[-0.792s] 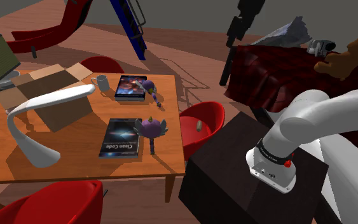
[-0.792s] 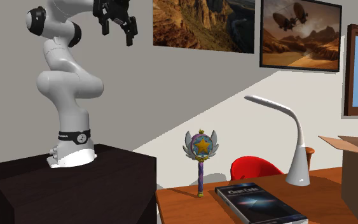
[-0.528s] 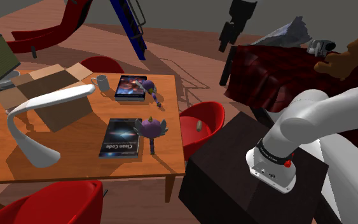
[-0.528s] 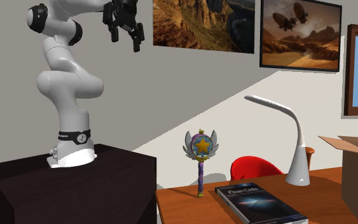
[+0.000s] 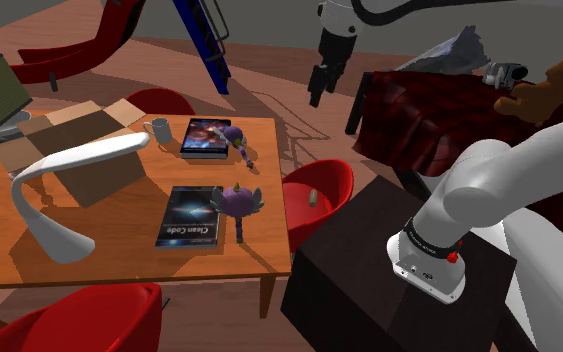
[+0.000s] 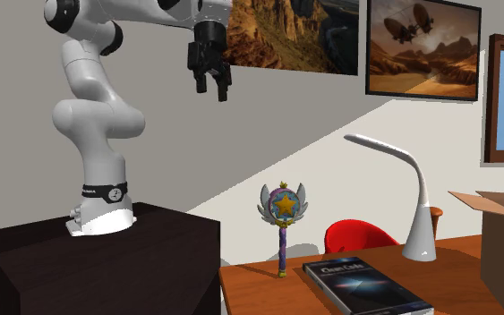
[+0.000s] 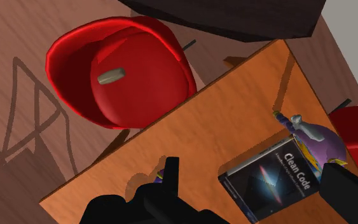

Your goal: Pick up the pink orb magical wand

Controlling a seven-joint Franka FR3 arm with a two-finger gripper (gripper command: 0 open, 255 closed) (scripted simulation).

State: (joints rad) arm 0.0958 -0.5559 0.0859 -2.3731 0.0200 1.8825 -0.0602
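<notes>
Well clear of the table (image 5: pixel 119 225), the tool (image 6: pixel 211 88) hangs open.

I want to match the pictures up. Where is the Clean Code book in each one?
Shoulder view: the book lies flat mid-table, just left of the wand.
Second exterior view: the book is at the bottom edge, right of the wand.
Wrist view: the book lies cover up, touching the wand's purple head.
Landmark: the wand, standing next to the book in all three.
</notes>
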